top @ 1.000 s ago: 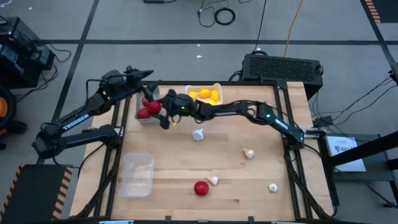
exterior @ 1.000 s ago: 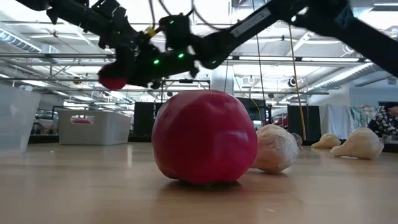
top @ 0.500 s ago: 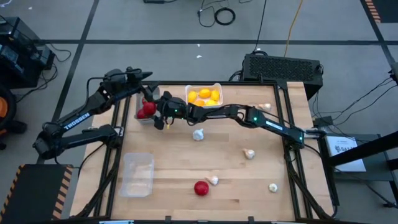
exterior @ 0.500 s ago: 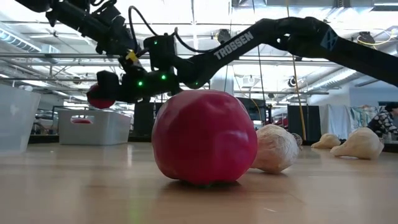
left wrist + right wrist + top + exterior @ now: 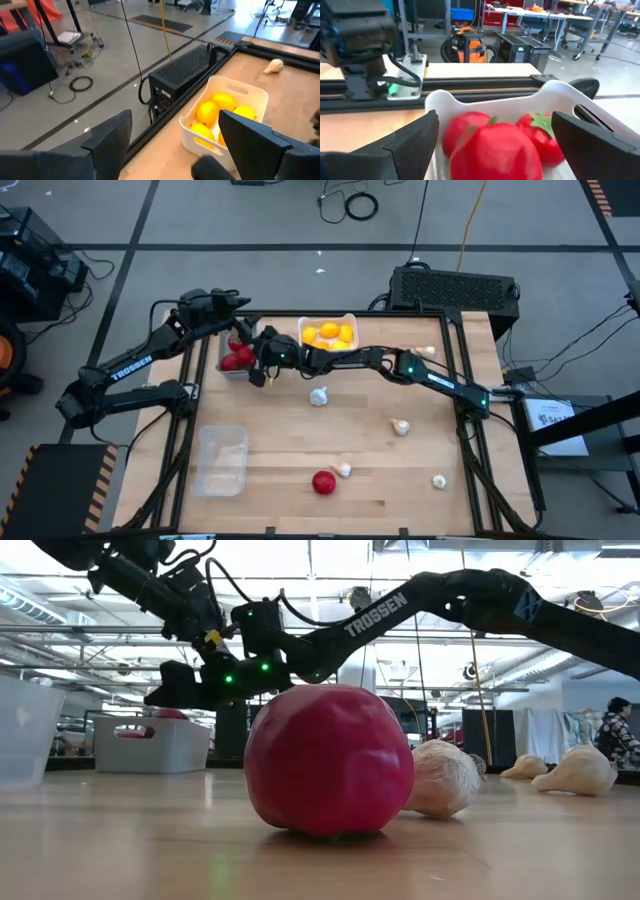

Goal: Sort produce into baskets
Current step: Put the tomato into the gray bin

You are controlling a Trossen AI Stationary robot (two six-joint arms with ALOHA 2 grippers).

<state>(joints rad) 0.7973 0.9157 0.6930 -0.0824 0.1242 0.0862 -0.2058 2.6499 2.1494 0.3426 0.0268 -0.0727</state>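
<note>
Wooden table (image 5: 300, 440), tomatoes (image 5: 495, 137) in grey basket (image 5: 555, 97), lemons (image 5: 215, 112) in white basket (image 5: 250, 95)

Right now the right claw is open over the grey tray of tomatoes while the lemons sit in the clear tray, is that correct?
Not quite: the lemons sit in the white tray, as the high view shows. The clear tray holds none. The right claw is indeed open over the grey tray of tomatoes.

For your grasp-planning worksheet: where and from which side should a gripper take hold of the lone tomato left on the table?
Grip the tomato across its widest middle, coming straight down from above. It is round and sits free on the table, so jaws can close on opposite sides. A garlic bulb lies close beside it, so probably turn the jaws to close along the line that avoids that side.
</note>
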